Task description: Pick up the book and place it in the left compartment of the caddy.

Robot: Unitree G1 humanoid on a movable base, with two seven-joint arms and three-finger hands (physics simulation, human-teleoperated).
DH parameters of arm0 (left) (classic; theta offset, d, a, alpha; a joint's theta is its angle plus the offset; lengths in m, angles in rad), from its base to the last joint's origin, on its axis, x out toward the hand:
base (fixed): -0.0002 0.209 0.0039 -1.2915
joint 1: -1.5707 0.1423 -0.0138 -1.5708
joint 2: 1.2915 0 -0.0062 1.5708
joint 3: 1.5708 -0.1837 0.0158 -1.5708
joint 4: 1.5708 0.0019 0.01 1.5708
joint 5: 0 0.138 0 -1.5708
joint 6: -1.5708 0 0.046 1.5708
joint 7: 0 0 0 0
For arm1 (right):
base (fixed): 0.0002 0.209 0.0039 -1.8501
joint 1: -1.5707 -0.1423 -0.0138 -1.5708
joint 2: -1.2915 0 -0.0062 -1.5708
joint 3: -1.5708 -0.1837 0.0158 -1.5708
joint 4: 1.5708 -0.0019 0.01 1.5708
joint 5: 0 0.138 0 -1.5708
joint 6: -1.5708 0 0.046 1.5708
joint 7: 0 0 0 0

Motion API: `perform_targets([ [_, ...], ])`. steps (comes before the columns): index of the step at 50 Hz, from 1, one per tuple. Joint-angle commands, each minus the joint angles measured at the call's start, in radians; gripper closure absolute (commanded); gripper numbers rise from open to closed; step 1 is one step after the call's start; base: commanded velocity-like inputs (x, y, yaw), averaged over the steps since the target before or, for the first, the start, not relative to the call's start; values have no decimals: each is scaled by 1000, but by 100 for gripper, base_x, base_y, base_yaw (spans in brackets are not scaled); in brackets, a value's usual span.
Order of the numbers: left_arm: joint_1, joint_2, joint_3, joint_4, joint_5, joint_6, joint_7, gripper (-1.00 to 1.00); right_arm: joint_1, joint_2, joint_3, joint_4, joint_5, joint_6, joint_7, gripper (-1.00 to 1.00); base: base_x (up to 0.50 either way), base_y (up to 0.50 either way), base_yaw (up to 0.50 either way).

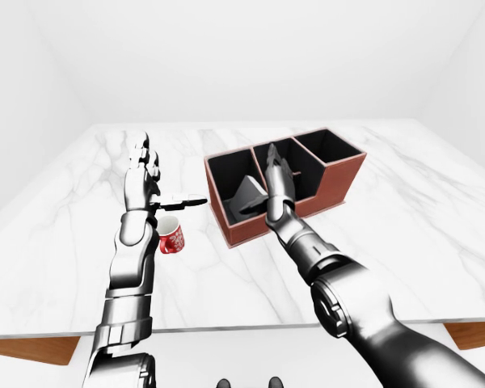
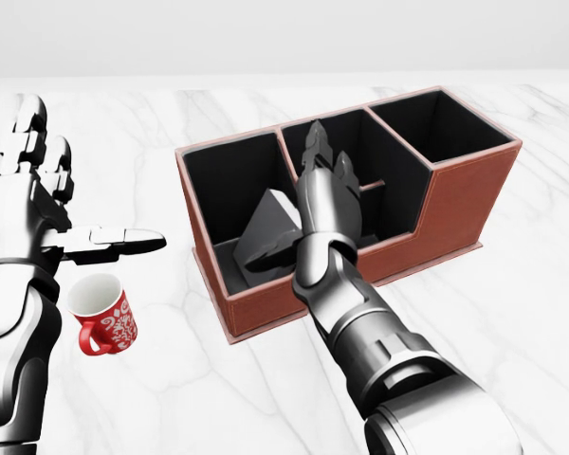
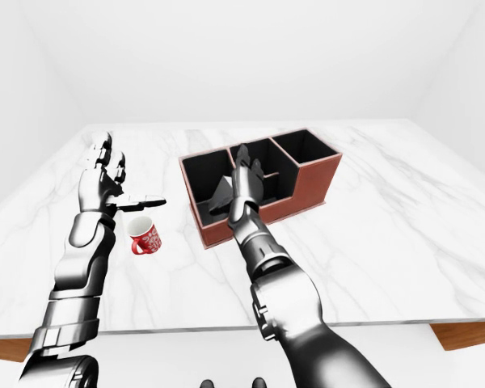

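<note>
The dark grey book (image 2: 266, 232) lies tilted inside the left compartment of the red-brown caddy (image 2: 266, 308), its lower edge on the floor and its top leaning toward the divider. My right hand (image 2: 324, 163) stands open just right of the book, over the divider between the left and middle compartments, with its fingers (image 2: 315, 142) stretched straight up and nothing in them. My left hand (image 2: 71, 194) hovers open at the left of the head view, thumb pointing right, well apart from the caddy.
A red mug with a white pattern (image 2: 104, 318) stands on the white marble table (image 2: 474, 322) below my left hand, left of the caddy. The caddy's middle (image 2: 379, 156) and right (image 2: 441, 123) compartments hold nothing that shows.
</note>
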Motion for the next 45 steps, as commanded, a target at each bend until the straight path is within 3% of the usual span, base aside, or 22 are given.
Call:
perform_targets([
  [1,0,1,1,9,-3,0,0,-100,-25,0,-11,-19,28,-19,0,-100,0,0,0],
  [8,-6,2,1,38,-3,0,0,-100,-84,-2,-2,-101,115,-35,0,-100,0,0,0],
  [10,-6,0,-1,44,-2,0,1,-100,-95,-4,8,-220,150,5,0,-100,0,0,0],
  [12,-7,0,-3,47,0,0,1,-100,-82,-10,22,-346,173,64,0,-100,0,0,0],
  [13,-9,-1,-4,49,1,0,2,-100,-68,-11,28,-444,186,117,25,-100,0,0,0],
  [14,-9,-1,-5,48,1,0,3,-100,-52,-12,34,-526,194,134,40,-100,0,0,0],
  [19,-1,-9,-13,17,7,0,7,-100,68,3,71,-970,197,134,132,-100,0,0,0],
  [25,14,-27,-27,-6,22,0,8,-100,281,62,142,-1273,146,134,194,-100,0,0,0],
  [32,44,-39,-31,-101,30,0,5,-100,524,103,190,-1461,133,134,258,-100,0,0,0],
  [39,79,-40,-16,-208,14,0,-5,-100,746,89,223,-1608,172,134,288,-100,0,0,0],
  [45,78,-35,-11,-221,18,0,-7,-100,774,37,142,-1612,269,134,274,-100,0,0,0],
])
